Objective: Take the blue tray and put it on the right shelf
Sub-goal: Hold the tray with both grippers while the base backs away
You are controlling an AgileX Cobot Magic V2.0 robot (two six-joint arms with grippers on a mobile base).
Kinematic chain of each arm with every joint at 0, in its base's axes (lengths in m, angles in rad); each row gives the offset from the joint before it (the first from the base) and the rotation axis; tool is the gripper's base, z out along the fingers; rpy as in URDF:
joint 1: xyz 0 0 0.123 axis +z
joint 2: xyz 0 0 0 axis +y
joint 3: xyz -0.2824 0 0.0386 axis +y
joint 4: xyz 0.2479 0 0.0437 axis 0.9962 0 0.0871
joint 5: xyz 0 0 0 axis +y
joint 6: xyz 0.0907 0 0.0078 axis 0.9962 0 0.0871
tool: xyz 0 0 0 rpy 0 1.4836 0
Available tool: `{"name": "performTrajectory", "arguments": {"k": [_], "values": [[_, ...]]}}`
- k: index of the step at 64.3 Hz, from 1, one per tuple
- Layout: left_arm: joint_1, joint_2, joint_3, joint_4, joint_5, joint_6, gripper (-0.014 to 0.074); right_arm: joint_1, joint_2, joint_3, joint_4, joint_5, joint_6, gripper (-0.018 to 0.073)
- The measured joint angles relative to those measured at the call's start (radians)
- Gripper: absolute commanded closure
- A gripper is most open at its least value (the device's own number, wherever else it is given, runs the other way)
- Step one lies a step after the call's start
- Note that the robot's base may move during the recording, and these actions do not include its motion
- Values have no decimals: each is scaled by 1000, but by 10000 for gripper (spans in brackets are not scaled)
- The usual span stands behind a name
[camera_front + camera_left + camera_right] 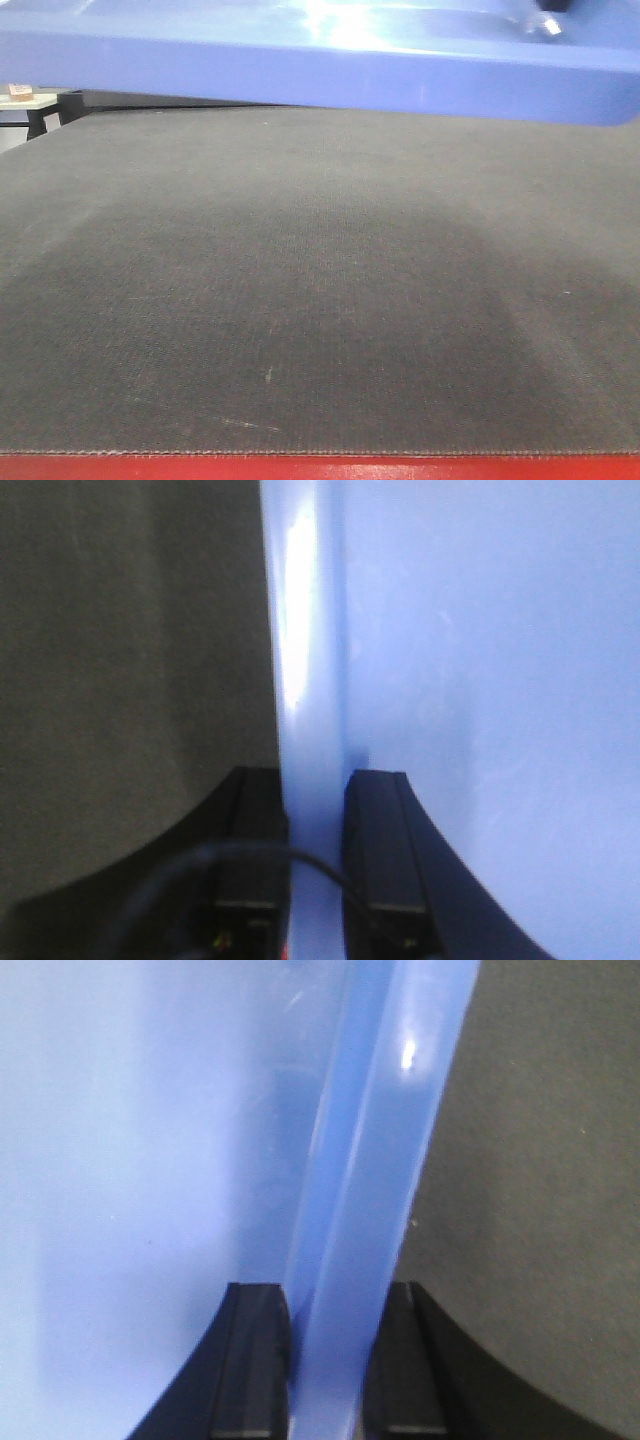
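Fingers (pixel 383 850) of the left gripper (pixel 316 865) stand on either side of the flared rim of the shallow rectangular periwinkle-blue glossy plastic tray (pixel 480 680). One is outside over the mat and one inside the basin, and they are pinched onto the plastic with no gap showing. The right gripper (pixel 330 1360) is clamped the same way across the opposite rim and its sloping wall. Taking the two long edges at once looks sensible to me: the tray is wide, low and slick, and a single pinch would let it tip or twist, while two opposed holds keep it level for carrying. From the front camera the tray fills the top of the view, with its inside and near wall showing. It seems to hang clear of the dark grey woven surface (pixel 320 300), where a soft shadow lies beneath it. Nearest the camera, a red strip (pixel 320 468) borders the mat. A small pale stand (pixel 30 100) sits far off at the left, and what lies on it is too small to make out. The right shelf is not in sight from any camera. I can read no brand, label or lettering on the tray, the grippers or the mat.
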Motion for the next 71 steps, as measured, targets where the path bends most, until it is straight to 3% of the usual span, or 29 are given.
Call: {"name": "performTrajectory", "arguments": {"k": [10,71], "values": [[-35,0,35,0,-7,-28,636,0,-30,6,-8,35,-8,503],[-35,0,36,0,-12,-38,645,0,-36,8,-8,36,-8,503]]}}
